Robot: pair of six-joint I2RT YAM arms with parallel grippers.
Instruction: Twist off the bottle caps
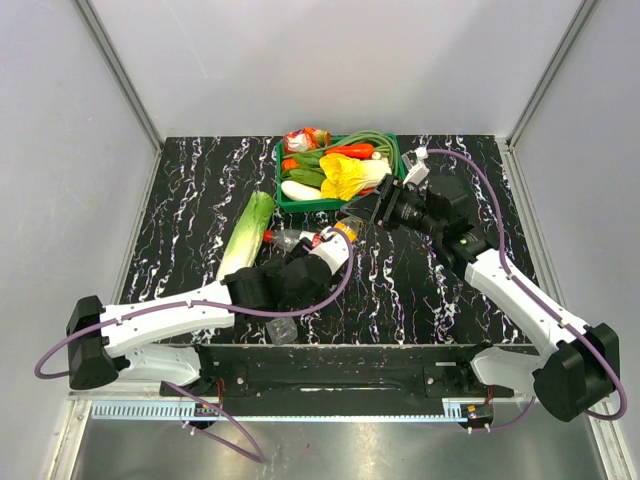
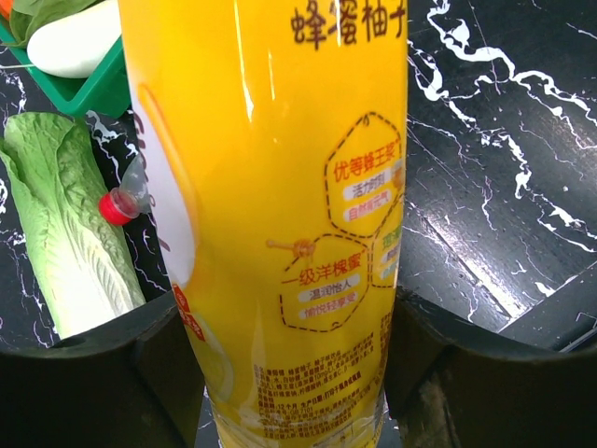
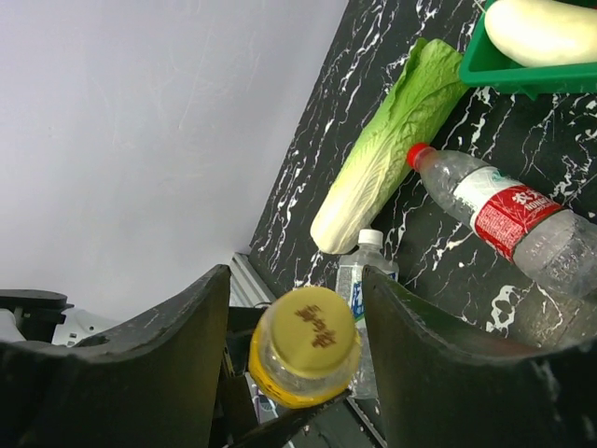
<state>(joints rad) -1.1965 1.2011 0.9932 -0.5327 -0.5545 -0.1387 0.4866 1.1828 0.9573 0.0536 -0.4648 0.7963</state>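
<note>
My left gripper (image 1: 322, 256) (image 2: 289, 313) is shut on a yellow-labelled bottle (image 2: 280, 187), holding it tilted above the table with its neck toward the right arm. The bottle's yellow cap (image 3: 311, 333) (image 1: 350, 226) sits between the open jaws of my right gripper (image 3: 297, 299) (image 1: 366, 214), with a gap on the left side and very near the right finger. A clear bottle with a red label (image 3: 508, 210) and a red cap (image 3: 418, 153) (image 2: 117, 207) (image 1: 268, 236) lies on the table. A small clear bottle with a white cap (image 3: 371, 238) lies below the held bottle, near the front edge (image 1: 282, 330).
A cabbage (image 1: 246, 236) (image 3: 392, 140) lies left of the red-capped bottle. A green tray (image 1: 279, 178) with vegetables stands at the back centre. White walls enclose the black marbled table (image 1: 200, 200).
</note>
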